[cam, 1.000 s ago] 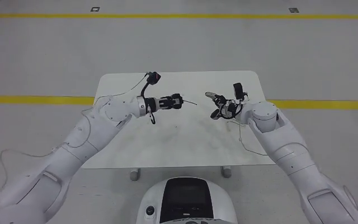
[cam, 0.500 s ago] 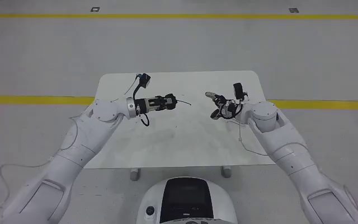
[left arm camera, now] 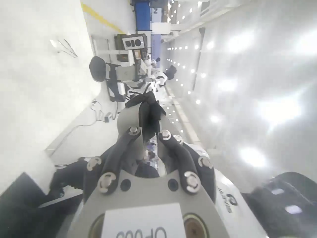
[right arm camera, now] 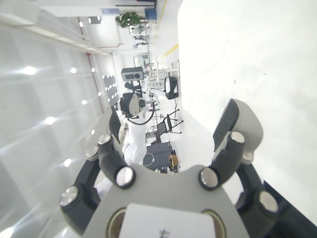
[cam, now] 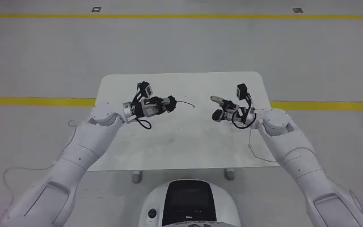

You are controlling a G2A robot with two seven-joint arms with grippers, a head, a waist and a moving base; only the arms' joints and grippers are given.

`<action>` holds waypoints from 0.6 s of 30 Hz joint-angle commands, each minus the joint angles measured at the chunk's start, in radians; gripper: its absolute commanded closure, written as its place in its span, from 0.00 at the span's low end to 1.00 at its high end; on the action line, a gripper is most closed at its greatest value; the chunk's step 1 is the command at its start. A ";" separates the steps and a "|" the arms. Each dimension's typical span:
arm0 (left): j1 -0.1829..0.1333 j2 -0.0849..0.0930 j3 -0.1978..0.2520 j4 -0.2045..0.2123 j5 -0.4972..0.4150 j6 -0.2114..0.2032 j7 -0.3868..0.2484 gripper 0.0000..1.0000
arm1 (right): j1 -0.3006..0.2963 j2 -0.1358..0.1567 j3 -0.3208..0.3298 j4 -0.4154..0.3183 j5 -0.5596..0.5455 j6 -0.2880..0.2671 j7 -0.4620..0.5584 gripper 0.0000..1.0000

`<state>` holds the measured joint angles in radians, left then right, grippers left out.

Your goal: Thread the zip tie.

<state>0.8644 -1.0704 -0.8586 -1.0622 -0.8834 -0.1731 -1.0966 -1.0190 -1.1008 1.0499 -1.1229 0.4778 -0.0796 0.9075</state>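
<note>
- Two claws hover over the bench [cam: 187, 142], facing each other, well apart.
- Left claw [cam: 170, 103] is pinched tight on the black zip tie [cam: 184, 103], tail poking toward the other one.
- Right claw [cam: 215, 108] is wide open, nothing in it.
- No loop yet (my read: threading hasn't started), so the whole job's left.

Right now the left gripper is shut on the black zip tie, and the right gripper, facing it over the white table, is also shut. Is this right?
Not quite. The right gripper is open, not shut: the right wrist view shows its jaws wide apart with nothing between them. The left gripper is indeed shut on the black zip tie, over the white table.
</note>
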 commanded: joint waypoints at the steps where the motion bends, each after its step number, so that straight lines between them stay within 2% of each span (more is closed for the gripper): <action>1: -0.009 -0.006 0.002 0.025 -0.035 0.006 -0.023 1.00 | 0.017 -0.004 -0.003 0.039 0.021 -0.042 0.053 0.00; 6: -0.019 -0.022 0.011 0.062 -0.096 0.024 -0.066 1.00 | 0.047 -0.019 -0.018 0.107 0.081 -0.128 0.151 0.00; 12: -0.037 -0.040 0.028 0.089 -0.096 0.014 -0.068 1.00 | 0.076 -0.037 -0.036 0.167 0.115 -0.213 0.205 0.00; 13: -0.044 -0.040 0.031 0.087 -0.068 -0.010 -0.062 1.00 | 0.076 -0.037 -0.036 0.167 0.115 -0.213 0.205 0.00; 18: -0.044 -0.040 0.031 0.087 -0.068 -0.010 -0.062 1.00 | 0.076 -0.037 -0.036 0.167 0.115 -0.213 0.205 0.00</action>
<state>0.8202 -1.1110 -0.8276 -0.9749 -0.9512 -0.1838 -1.1579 -0.9433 -1.1376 1.0141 -0.9554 0.5924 -0.2923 1.1125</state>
